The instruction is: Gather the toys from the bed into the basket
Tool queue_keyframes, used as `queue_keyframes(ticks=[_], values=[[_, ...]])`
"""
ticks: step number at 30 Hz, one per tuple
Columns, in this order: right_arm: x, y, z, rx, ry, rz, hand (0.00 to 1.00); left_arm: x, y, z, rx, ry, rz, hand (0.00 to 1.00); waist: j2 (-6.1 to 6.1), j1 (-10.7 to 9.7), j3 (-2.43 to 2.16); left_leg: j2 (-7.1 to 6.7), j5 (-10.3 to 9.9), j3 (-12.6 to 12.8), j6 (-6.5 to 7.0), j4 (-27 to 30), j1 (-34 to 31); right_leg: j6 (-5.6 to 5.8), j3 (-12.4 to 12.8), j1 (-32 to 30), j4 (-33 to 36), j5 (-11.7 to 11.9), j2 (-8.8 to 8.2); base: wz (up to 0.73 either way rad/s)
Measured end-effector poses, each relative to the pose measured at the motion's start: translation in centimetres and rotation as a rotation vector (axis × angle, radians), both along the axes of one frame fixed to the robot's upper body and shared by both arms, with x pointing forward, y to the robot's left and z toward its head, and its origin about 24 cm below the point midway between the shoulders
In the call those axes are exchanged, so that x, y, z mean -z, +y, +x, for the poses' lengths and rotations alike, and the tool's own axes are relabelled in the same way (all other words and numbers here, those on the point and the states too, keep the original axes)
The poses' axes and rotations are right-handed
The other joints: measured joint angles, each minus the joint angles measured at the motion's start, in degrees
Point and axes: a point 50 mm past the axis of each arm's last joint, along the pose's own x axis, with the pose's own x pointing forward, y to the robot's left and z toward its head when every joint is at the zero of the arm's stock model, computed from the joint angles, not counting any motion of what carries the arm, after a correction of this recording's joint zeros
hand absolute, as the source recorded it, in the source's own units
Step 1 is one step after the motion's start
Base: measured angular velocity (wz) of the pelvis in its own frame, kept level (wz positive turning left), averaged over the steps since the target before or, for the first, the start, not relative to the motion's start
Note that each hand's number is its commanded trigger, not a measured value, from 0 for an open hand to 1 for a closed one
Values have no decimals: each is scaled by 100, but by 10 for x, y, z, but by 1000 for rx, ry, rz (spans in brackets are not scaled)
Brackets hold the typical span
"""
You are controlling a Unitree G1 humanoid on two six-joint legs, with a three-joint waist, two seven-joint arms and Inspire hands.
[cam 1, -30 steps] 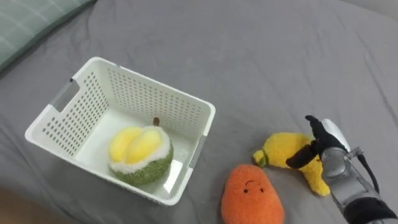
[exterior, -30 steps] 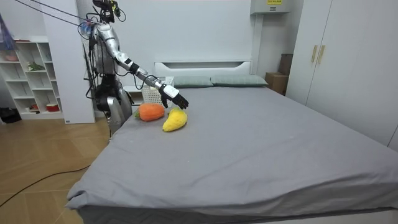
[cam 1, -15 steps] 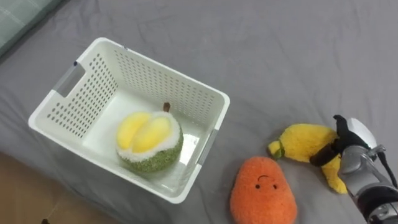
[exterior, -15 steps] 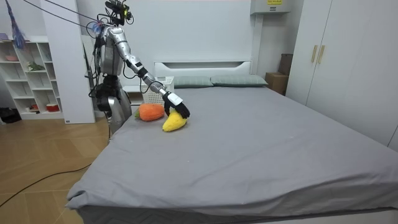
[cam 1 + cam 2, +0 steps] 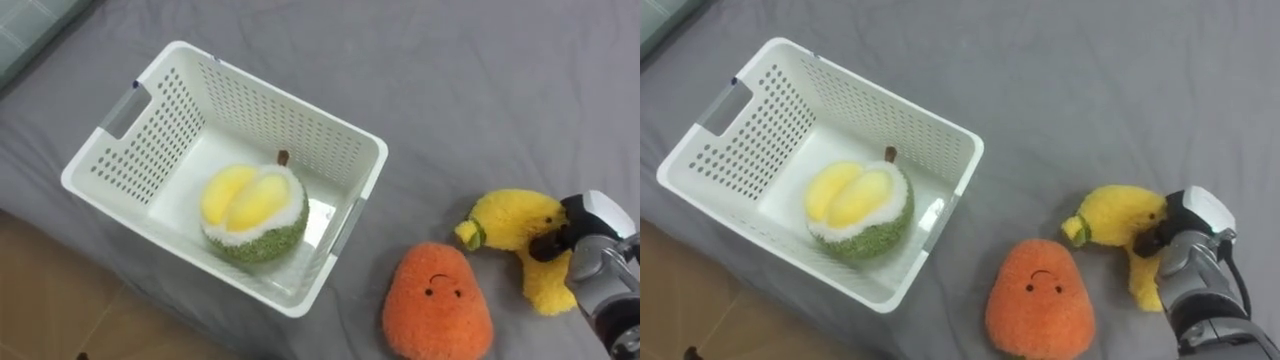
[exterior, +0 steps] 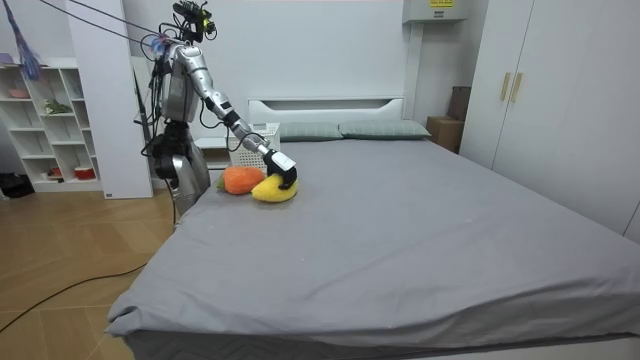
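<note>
Holding one toy so far: the white perforated basket (image 5: 270, 120) sits on the grey bed (image 5: 480, 80) near its edge, with a green-and-yellow durian plush (image 5: 253, 213) inside, toward its near-right corner. The orange plush (image 5: 437, 305) and the yellow banana plush (image 5: 510, 218) are both outside on the sheet to the basket's right, the orange one just beside the basket's corner. Versus a second ago, the head camera has shifted, so the basket's new spot in the eye views is no real move. In the room view the banana plush has gone from propped at a slant to lying flatter, closer to the orange one, and the right arm has come down onto it. The right hand (image 5: 598, 262) is at the banana plush's right side. Its dark fingers (image 5: 548, 248) look curled into the toy, so the grasp is probably still closing, though most of them are hidden behind it.
</note>
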Motion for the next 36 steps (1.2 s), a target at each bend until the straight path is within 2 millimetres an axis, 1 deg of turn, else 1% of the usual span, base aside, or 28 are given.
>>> queue_keyframes(ticks=[4, 6, 7, 9, 10, 11, 13, 14, 15, 16, 17, 18, 19, 20, 21, 22, 23, 26, 27, 28, 30, 32, 34, 36], values=[[-2, -1, 1, -10, -13, -14, 100, -1, -1, 4, 4, -13, -2, 0, 12, -6, -8, -6, 2, -45, 0, 3, 0, 0, -30, 14, 0, 0, -3, 5], [-4, -2, 2, -13, -22, -15, 100, -2, -1, 7, -6, -32, -10, 0, 33, -44, -23, -9, 4, -52, 1, 4, 44, 0, -22, 63, -4, 0, -6, 4], [-4, -2, 2, -14, -24, -14, 100, -3, -1, 8, -5, -34, -10, 0, 38, -45, -23, -11, 4, -53, 1, 2, 76, 1, -22, 99, -15, 0, -6, 0], [-4, -2, 2, -14, -27, -13, 100, -3, -1, 7, -7, -34, -10, 0, 60, -65, -42, -12, 4, -49, 1, -46, 252, 2, -25, 259, -20, -1, -7, 0], [-5, -3, 2, -14, -32, -13, 100, -3, -1, 7, -6, -35, -10, 0, 61, -88, -42, -12, 4, -45, 1, -71, 306, 5, -29, 301, -22, -3, -8, 0], [-9, -2, 5, -20, -53, -9, 100, -3, 0, 5, -7, -35, -9, 0, 57, -152, -65, -9, 17, -23, 2, -125, 388, 6, -21, 354, -19, -4, -9, -6], [-22, 5, 17, -60, -124, -7, 100, -2, 2, -3, -14, -27, -9, 0, 51, -216, -70, 5, 21, 82, 3, -164, 527, 6, 20, 444, -23, -4, -8, -18], [-30, 9, 23, -94, -172, -6, 100, -1, 3, -9, -20, -17, -9, 0, 62, -307, -79, 6, 21, 113, 3, -198, 661, 7, 36, 561, -41, -4, -7, -12], [-37, 13, 26, -117, -218, 6, 100, -2, 4, -15, -24, -15, -10, 0, 59, -387, -98, 6, 21, 110, 3, -216, 785, 7, 42, 683, -53, -4, -5, -4], [-40, 15, 27, -127, -241, 15, 100, -2, 6, -17, -30, -18, -9, 0, 50, -432, -106, 7, 20, 111, 2, -228, 854, 8, 41, 750, -70, -5, -2, 0], [-47, 19, 28, -150, -286, 28, 100, -3, 8, -22, -45, -25, -4, 0, 29, -482, -139, 9, 20, 136, 2, -293, 981, 12, 71, 857, -111, -7, 5, -14], [-57, 26, 30, -188, -337, 27, 100, -4, 10, -25, -61, -27, -2, 0, 25, -472, -148, 22, 21, 201, 1, -350, 1110, 14, 141, 945, -110, -9, 12, -20], [-64, 32, 32, -222, -360, 20, 100, -3, 11, -27, -69, -23, -1, 0, 32, -480, -157, 26, 21, 236, 1, -357, 1156, 15, 176, 976, -111, -9, 13, -33], [-75, 42, 35, -281, -406, 24, 100, -3, 11, -30, -78, -20, -2, 0, 42, -511, -178, 34, 21, 275, 1, -393, 1264, 15, 225, 1041, -110, -9, 17, -21], [-85, 52, 36, -335, -442, 25, 100, -3, 10, -30, -89, -27, -5, 0, 52, -584, -198, 34, 21, 282, 1, -412, 1364, 16, 234, 1129, -108, -9, 17, -15], [-89, 56, 35, -361, -453, 22, 100, -3, 10, -30, -89, -28, -6, 0, 53, -604, -209, 34, 21, 291, 1, -433, 1422, 17, 252, 1174, -108, -10, 17, -8], [-97, 64, 34, -407, -478, 17, 100, -3, 8, -29, -90, -37, -12, 0, 51, -602, -217, 43, 20, 339, 1, -478, 1542, 20, 294, 1262, -106, -12, 23, -15], [-117, 81, 35, -488, -545, 34, 100, -6, 5, -21, -81, -75, -19, 0, 63, -602, -227, 52, 15, 426, 4, -528, 1713, 27, 410, 1409, -106, -8, 35, -16], [-124, 87, 34, -516, -572, 35, 100, -6, 4, -19, -76, -79, -19, 0, 86, -605, -239, 51, 13, 436, 6, -524, 1749, 32, 423, 1441, -102, -5, 35, -11], [-129, 90, 34, -533, -583, 31, 100, -6, 3, -18, -75, -82, -21, 0, 94, -607, -239, 50, 13, 444, 7, -526, 1768, 32, 424, 1451, -95, -5, 33, -9], [-140, 104, 33, -593, -610, 12, 100, -6, -1, -14, -75, -91, -28, 0, 110, -607, -235, 44, 14, 444, 8, -529, 1815, 33, 419, 1499, -91, -3, 33, -3], [-145, 112, 32, -627, -616, 20, 100, -5, -4, -11, -73, -97, -38, 0, 109, -602, -236, 38, 14, 419, 9, -520, 1818, 33, 416, 1516, -92, -3, 30, 6], [-149, 120, 31, -659, -620, 38, 100, -4, -8, -11, -70, -92, -45, 0, 108, -542, -234, 36, 16, 421, 11, -528, 1816, 35, 432, 1507, -95, -3, 31, 0], [-151, 137, 29, -714, -606, 71, 100, -3, -10, -10, -59, -78, -45, 0, 104, -431, -236, 44, 16, 428, 11, -539, 1840, 35, 446, 1512, -95, -3, 40, -2]])
